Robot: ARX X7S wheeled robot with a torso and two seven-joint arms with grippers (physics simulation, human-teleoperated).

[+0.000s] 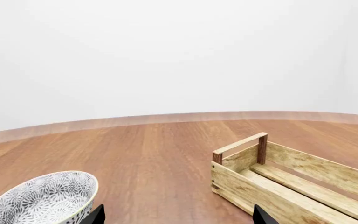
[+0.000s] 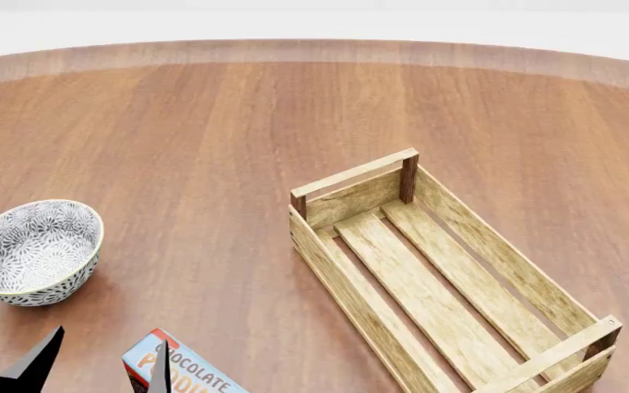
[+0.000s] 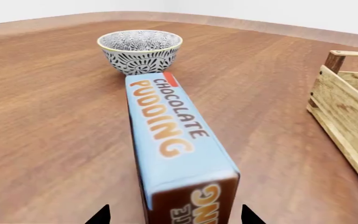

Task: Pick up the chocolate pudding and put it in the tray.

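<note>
Three things on a round, brown wood-plank table (image 2: 183,139) with a paler rim; plain white walls behind. The slatted wooden tray (image 2: 445,282) lies empty, my landmark. The chocolate pudding carton (image 3: 173,140) stands on its long narrow side, left of the tray, between my right gripper's (image 3: 175,215) open fingertips. The patterned bowl (image 2: 33,252) sits farther left. My left gripper (image 1: 179,215) hangs open, holding nothing.

The left end effector (image 2: 91,360) hangs low with its dark fingertips (image 2: 33,356) spread apart. The right end effector (image 3: 174,215) shows only two parted fingertips (image 3: 100,216).
</note>
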